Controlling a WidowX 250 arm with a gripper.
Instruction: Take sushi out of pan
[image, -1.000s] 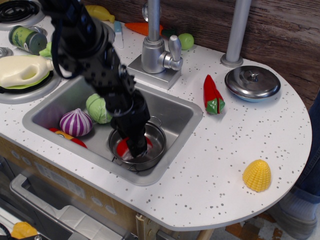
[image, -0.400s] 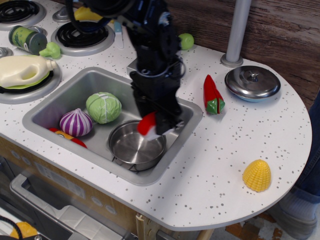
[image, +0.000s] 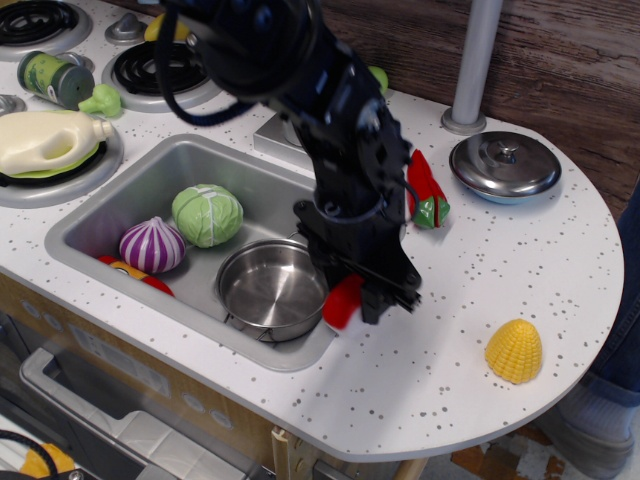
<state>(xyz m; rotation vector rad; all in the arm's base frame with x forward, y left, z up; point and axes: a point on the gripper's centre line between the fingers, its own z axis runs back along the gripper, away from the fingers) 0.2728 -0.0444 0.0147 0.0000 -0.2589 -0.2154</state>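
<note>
The sushi (image: 342, 300), red-topped, is held in my black gripper (image: 358, 300), just right of the sink's right rim and low over the speckled counter. Its white base is mostly hidden by the fingers. The pan (image: 272, 288), a shiny round steel pot, sits empty in the sink's front right part, left of the gripper. My arm reaches down from the upper left and hides the tap.
The sink (image: 120, 200) holds a green cabbage (image: 207, 214), a purple onion (image: 152, 244) and a red-yellow piece at its front left. A red chili (image: 428, 192), a steel lid (image: 504, 165) and a yellow corn piece (image: 514, 350) lie on the counter to the right.
The gripper closed on the sushi inside the pan, lifted it out and carried it right, over the sink rim to the counter. The pan is now empty.
</note>
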